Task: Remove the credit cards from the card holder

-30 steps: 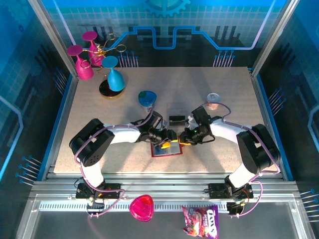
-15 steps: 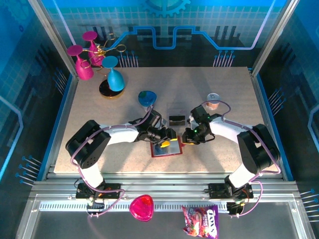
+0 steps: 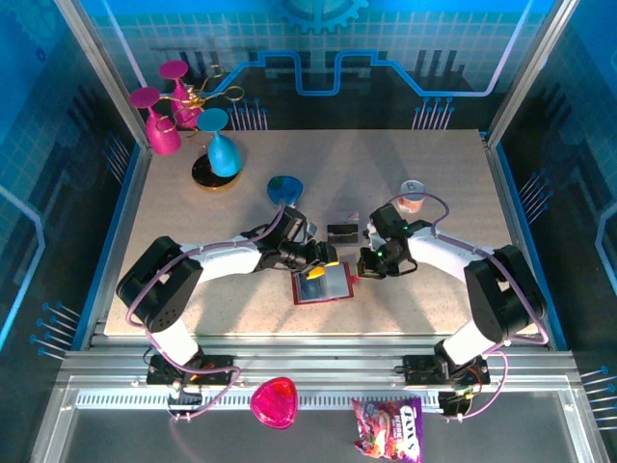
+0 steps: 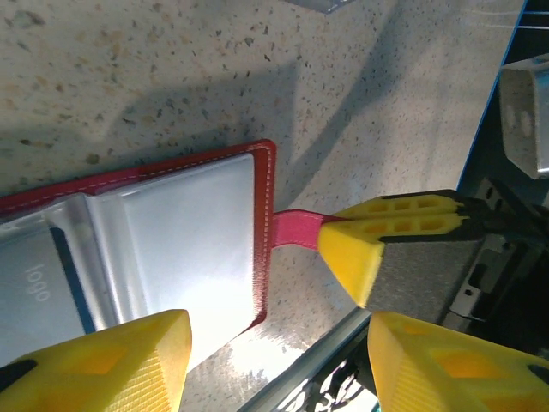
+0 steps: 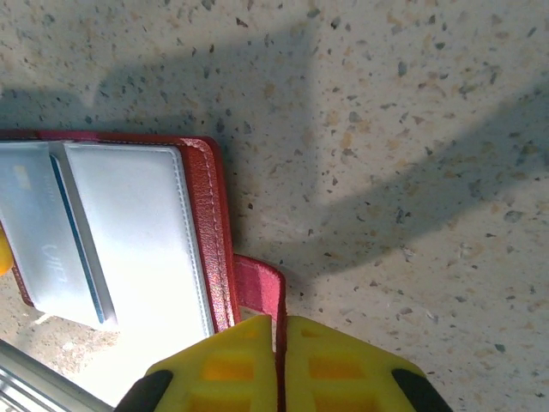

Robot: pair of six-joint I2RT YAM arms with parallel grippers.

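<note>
Now | right claw (image 5: 280,365) pinches wallet (image 5: 129,223) tab (image 5: 262,287) | left claw (image 4: 274,343) open over wallet | card (image 4: 39,287) thin, likely slick: grip exposed edge

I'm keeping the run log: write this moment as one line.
right gripper: shut on snap tab | left gripper: open above card holder | card holder: open flat | credit card: in pocket

Speckled tabletop (image 3: 424,164); blue circuit-print walls (image 3: 405,39); bright light.

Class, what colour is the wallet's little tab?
The tab is red; clearest in the right wrist view.
</note>
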